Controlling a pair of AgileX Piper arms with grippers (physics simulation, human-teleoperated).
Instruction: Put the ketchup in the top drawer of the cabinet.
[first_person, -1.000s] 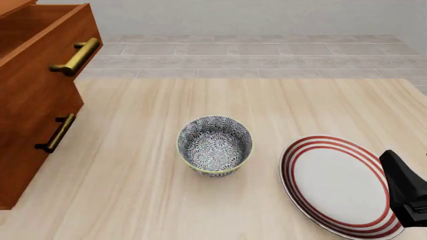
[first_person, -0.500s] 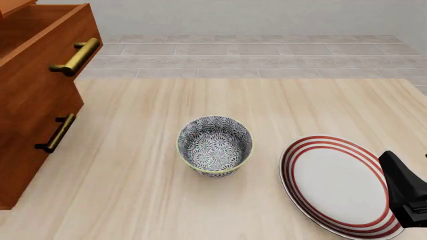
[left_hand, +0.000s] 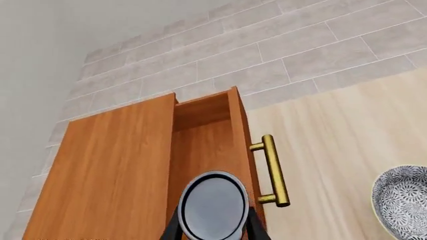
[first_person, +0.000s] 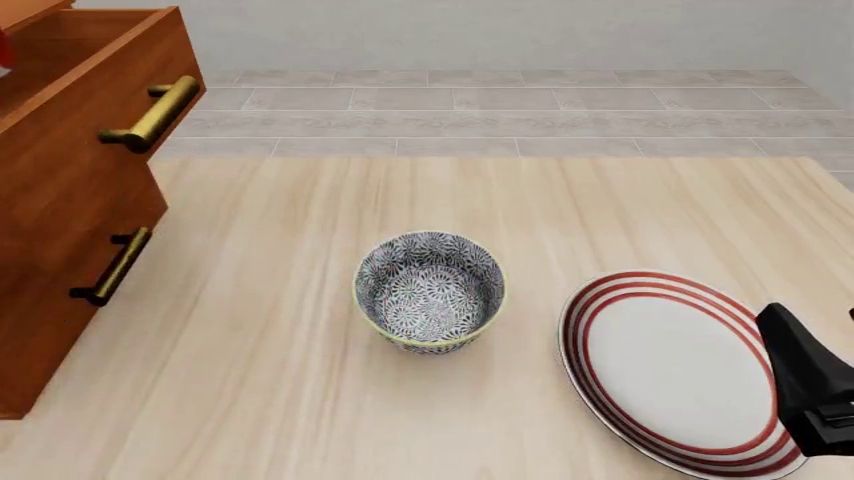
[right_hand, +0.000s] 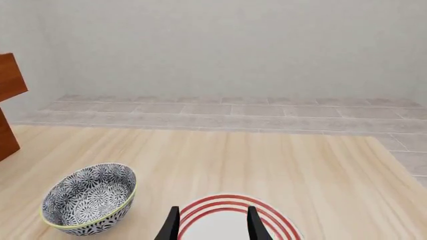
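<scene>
Ketchup clamped in left gripper above the open top drawer; right gripper jaws apart, empty.

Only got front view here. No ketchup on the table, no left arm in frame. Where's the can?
Observer: Left wrist view shows the ketchup between the left gripper's fingers, pale top facing the camera.
Operator: Over the drawer?
Observer: Yes, over the open top drawer, behind its brass handle. I cannot tell whether it touches the drawer floor.
Operator: Right gripper holding anything?
Observer: No. Right wrist view shows the right gripper open and empty over the striped plate.
</scene>
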